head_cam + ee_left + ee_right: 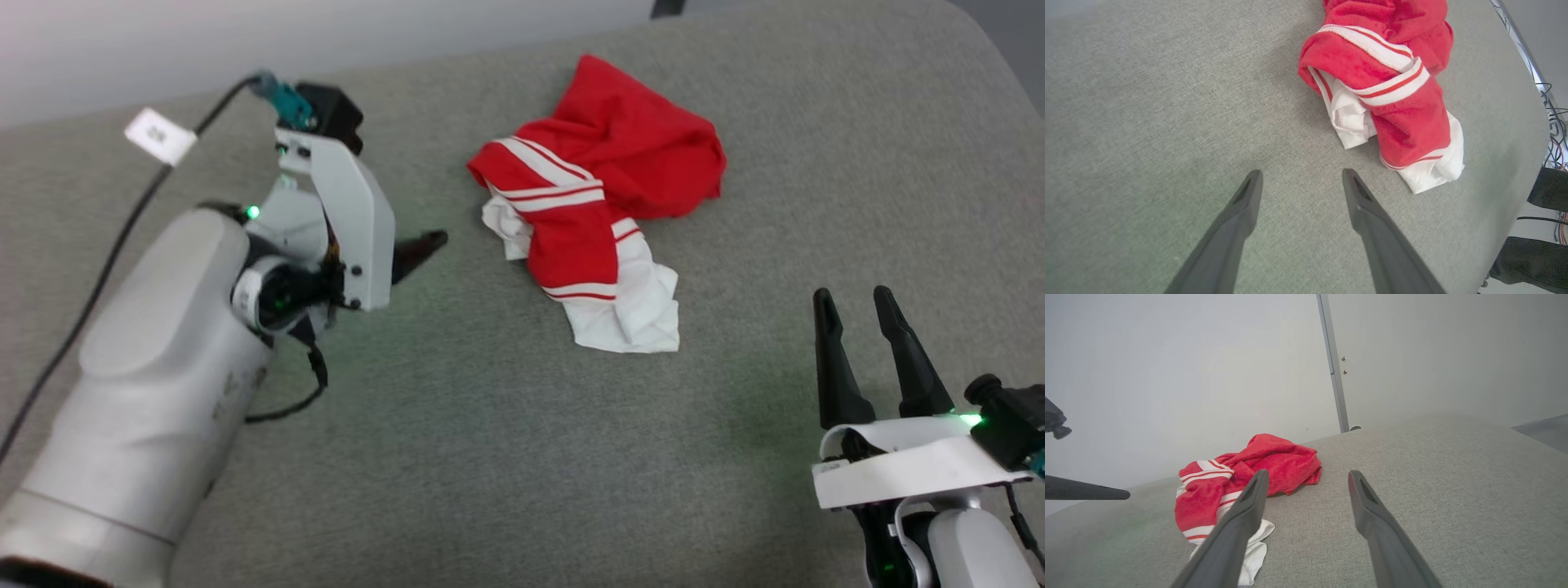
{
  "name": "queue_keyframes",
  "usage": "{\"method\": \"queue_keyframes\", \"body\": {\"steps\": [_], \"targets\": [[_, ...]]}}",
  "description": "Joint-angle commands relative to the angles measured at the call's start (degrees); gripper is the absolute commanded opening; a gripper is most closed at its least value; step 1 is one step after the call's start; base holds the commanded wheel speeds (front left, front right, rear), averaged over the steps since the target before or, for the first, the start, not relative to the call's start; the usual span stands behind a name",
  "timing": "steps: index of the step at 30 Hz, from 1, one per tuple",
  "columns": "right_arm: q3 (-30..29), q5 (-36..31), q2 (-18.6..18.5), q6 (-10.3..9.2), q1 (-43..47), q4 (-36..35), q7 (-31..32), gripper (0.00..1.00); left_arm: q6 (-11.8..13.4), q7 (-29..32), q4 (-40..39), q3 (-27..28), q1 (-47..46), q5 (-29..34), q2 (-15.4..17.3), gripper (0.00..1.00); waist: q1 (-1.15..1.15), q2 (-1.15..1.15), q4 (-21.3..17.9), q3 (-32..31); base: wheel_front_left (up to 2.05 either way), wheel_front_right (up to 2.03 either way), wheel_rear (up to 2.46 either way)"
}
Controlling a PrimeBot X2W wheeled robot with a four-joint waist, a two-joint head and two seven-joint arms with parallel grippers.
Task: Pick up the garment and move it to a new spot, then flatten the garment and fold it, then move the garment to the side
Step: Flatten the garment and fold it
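The garment [600, 204] lies crumpled in a heap on the grey table [490, 457], red with white sleeve parts and red-white striped trim; its lettering is hidden in the folds. My left gripper [420, 249] hovers to the left of the heap, open and empty, its dark fingers pointing right at the cloth. From the left wrist, the garment [1392, 94] lies just beyond the fingertips, up and to the right of the open left gripper [1300, 179]. My right gripper [853, 302] stands open at the lower right, apart from the cloth. From the right wrist, the garment [1224, 482] lies left of the open right gripper [1306, 477].
A black cable with a white tag [160, 135] runs along the table's left side. The table's curved far edge [816, 16] meets a pale wall. Cables and dark equipment [1551, 192] sit off the table's edge. Bare grey surface surrounds the heap.
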Motion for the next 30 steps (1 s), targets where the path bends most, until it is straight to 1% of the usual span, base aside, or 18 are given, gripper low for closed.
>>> {"method": "queue_keyframes", "body": {"steps": [1, 8, 13, 19, 20, 21, 22, 23, 26, 30], "targets": [[0.41, 0.31, 0.53, -0.07, -1.13, -0.18, -0.01, 1.0, -0.23, 0.0, 0.86, -0.88, -1.79, -0.8, 0.24, 1.0, 0.0, 0.0, -3.35, 3.87, 0.0, 0.0, 0.0], [1.24, 0.46, 1.41, -0.07, -3.13, -0.07, -0.01, 1.0, -0.23, 0.01, 3.86, -4.47, -6.57, -4.03, -0.72, 1.0, 0.0, 0.0, -4.59, 6.66, 0.0, 0.0, 0.0], [1.93, 0.32, 1.69, -0.07, -4.06, 0.22, -0.01, 1.0, -0.23, -1.67, 5.53, -6.71, -8.89, -5.99, -0.96, 1.0, 0.0, 0.0, -5.04, 7.45, 0.0, 0.0, 0.0], [2.45, 0.49, 1.99, -0.08, -4.68, 0.61, 0.0, 1.0, -0.23, -2.82, 7.11, -9.86, -10.33, -7.68, -0.32, 1.0, 0.0, 0.0, -5.39, 7.58, 0.0, 0.0, 0.0], [2.51, 0.54, 2.03, -0.07, -4.71, 0.64, 0.0, 1.0, -0.24, -3.03, 7.29, -10.41, -10.51, -7.82, -0.25, 0.87, 0.0, 0.0, -5.45, 7.66, 0.0, 0.0, 0.0], [2.57, 0.55, 2.07, -0.07, -4.7, 0.63, -0.01, 1.0, -0.24, -3.41, 7.49, -10.77, -10.7, -8.15, -0.17, 0.57, 0.0, 0.0, -5.51, 7.74, 0.0, 0.0, 0.0], [2.6, 0.54, 2.12, -0.07, -4.63, 0.65, -0.01, 1.0, -0.24, -3.75, 7.66, -11.04, -10.88, -8.63, -0.12, 0.4, 0.0, 0.0, -5.57, 7.78, 0.0, 0.0, 0.0], [2.6, 0.5, 2.14, -0.07, -4.64, 0.66, -0.01, 1.0, -0.24, -4.01, 7.82, -11.2, -10.99, -9.35, -0.23, 0.01, 0.0, 0.0, -5.61, 7.86, 0.0, 0.0, 0.0], [2.16, 0.43, 2.13, -0.07, -4.47, 0.7, -0.01, 1.0, -0.24, -4.69, 8.02, -12.14, -11.43, -10.74, -0.45, 0.0, 0.0, 0.0, -5.38, 7.78, 0.0, 0.0, 0.0], [1.28, 0.11, 1.97, -0.07, -3.31, 0.83, 0.0, 1.0, -0.24, -6.6, 7.61, -12.92, -11.51, -12.58, -0.23, 0.0, 0.0, 0.0, -3.96, 6.65, 0.0, 0.0, 0.0]]}}
